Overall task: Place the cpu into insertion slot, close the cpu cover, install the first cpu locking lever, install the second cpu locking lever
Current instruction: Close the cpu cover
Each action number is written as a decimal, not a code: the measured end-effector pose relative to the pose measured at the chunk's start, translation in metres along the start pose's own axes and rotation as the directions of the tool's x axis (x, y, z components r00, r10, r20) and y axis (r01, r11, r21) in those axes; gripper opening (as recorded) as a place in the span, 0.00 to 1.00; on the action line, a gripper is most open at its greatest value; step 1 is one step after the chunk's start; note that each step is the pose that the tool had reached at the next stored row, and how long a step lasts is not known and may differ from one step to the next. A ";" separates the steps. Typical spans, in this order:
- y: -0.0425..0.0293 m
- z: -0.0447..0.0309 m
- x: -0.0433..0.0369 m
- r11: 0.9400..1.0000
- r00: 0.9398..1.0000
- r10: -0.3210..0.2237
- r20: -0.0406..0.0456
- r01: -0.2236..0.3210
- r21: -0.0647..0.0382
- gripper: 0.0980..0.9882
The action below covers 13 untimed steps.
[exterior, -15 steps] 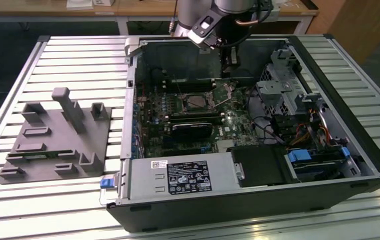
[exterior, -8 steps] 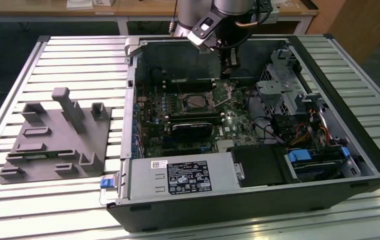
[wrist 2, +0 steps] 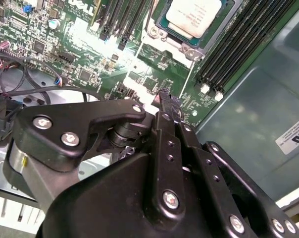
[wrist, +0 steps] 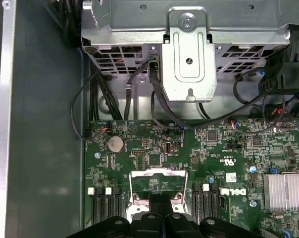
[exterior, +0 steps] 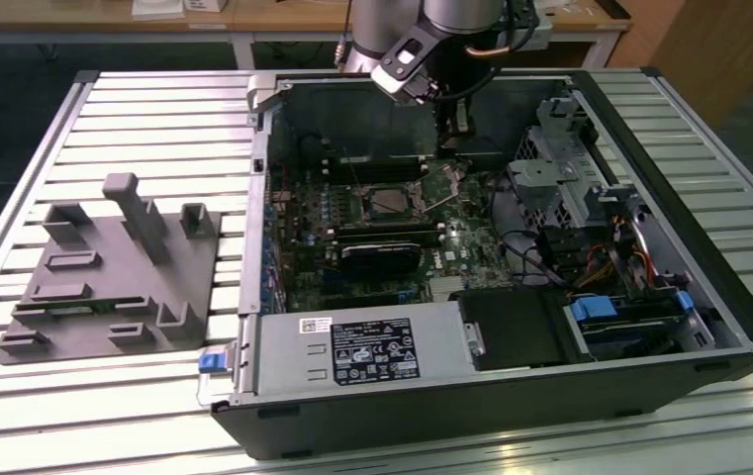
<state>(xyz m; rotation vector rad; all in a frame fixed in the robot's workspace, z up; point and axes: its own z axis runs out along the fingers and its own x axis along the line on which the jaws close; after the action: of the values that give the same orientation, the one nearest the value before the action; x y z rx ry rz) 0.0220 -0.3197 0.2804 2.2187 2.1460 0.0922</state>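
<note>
the computer case (exterior: 349, 421) lies open on the slatted table (exterior: 151, 109), and the arm reaches into it from the far side. a grey moulded fixture (exterior: 112, 267) sits on the table at the exterior view's left, close beside the case.

in the exterior view the pincer (exterior: 457, 129) hangs over the motherboard (exterior: 462, 247), just to the right of the insertion slot (exterior: 387, 201); from there the slot's contents are hard to make out. the second wrist view is plainer: the cpu (wrist 2: 191, 15) lies flat inside the insertion slot (wrist 2: 172, 30), its pale metal top bare and partly cut off by the picture's edge. long black memory slots (wrist 2: 228, 49) run beside it.

the cpu cover (wrist: 158, 172) is not down. in the first wrist view it stands raised as a thin silvery frame, its lower part hidden behind the pincer's dark body. the exterior view shows it as a small tilted glint (exterior: 449, 183) next to the slot.

in the second wrist view the pincer (wrist 2: 169, 101) has its two fingers (wrist 2: 165, 129) drawn together, tips close to the cover's free edge. they do not pinch that edge but merely sit by it.

the first wrist view also takes in a metal drive cage (wrist: 189, 54), black cables (wrist: 159, 106), a coin battery (wrist: 115, 144) and a finned heatsink (wrist: 286, 191).
</note>
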 end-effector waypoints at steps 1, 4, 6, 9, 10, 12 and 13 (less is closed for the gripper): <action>0.0000 0.0002 0.0000 1.000 1.000 0.000 0.000 0.000 0.000 0.01; 0.0000 0.0002 0.0000 1.000 1.000 0.000 0.000 0.000 0.000 0.01; 0.0000 0.0003 0.0000 1.000 1.000 0.000 0.000 0.000 0.000 0.01; -0.0002 0.0023 0.0000 1.000 1.000 0.000 0.000 0.000 0.000 0.01; -0.0003 0.0033 0.0000 1.000 1.000 0.000 0.000 0.000 0.000 0.01; -0.0004 0.0056 0.0000 1.000 1.000 0.000 0.000 0.000 0.000 0.01; -0.0005 0.0067 0.0000 1.000 1.000 0.000 0.000 0.000 0.000 0.01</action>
<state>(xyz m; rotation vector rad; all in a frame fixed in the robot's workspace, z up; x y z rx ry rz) 0.0220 -0.3197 0.2736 2.2186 2.1461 0.0921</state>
